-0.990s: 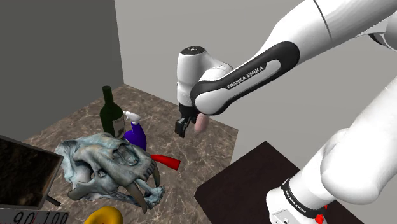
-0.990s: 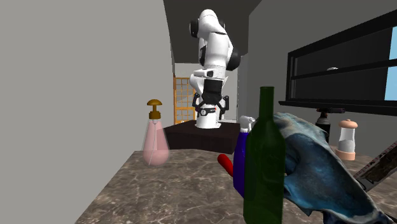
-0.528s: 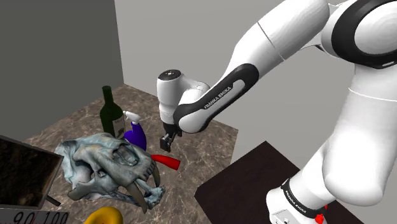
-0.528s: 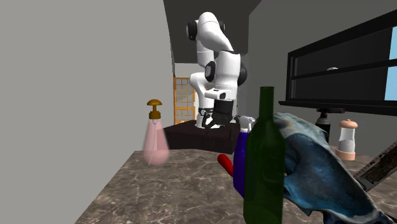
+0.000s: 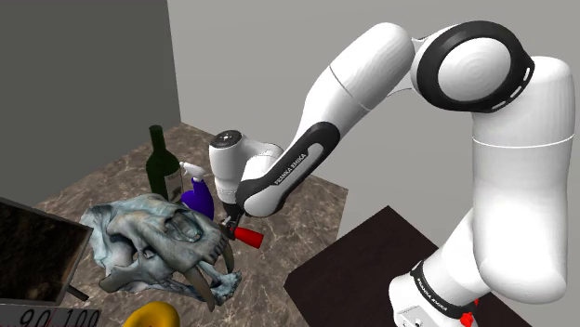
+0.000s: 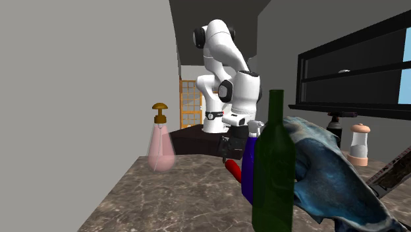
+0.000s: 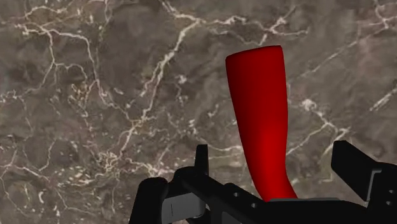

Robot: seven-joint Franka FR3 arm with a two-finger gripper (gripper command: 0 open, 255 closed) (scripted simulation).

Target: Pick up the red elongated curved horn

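Observation:
The red curved horn [image 7: 259,121] lies flat on the dark marble counter [image 7: 95,95]. My black gripper [image 7: 280,167] is open right above it. The horn's narrow end runs between the two fingers, and neither the left finger [image 7: 202,159] nor the right finger [image 7: 355,168] touches it. In the shoulder view the gripper [image 5: 230,226] hangs low over the horn [image 5: 247,236], close beside the skull. In the second exterior view the gripper [image 6: 231,150] sits just above the horn [image 6: 232,171], whose far part is hidden behind the blue bottle.
A large blue-grey fanged skull [image 5: 153,243] lies close to the horn. A blue spray bottle [image 5: 197,195] and a dark green bottle [image 5: 162,167] stand behind it. A pink bottle [image 6: 160,146] stands by the wall. The dark stand [image 5: 372,269] is at lower right.
The arm has swung down and toward the shoulder view's left. The gripper dropped from well above the counter to just over the horn. The horn has not moved.

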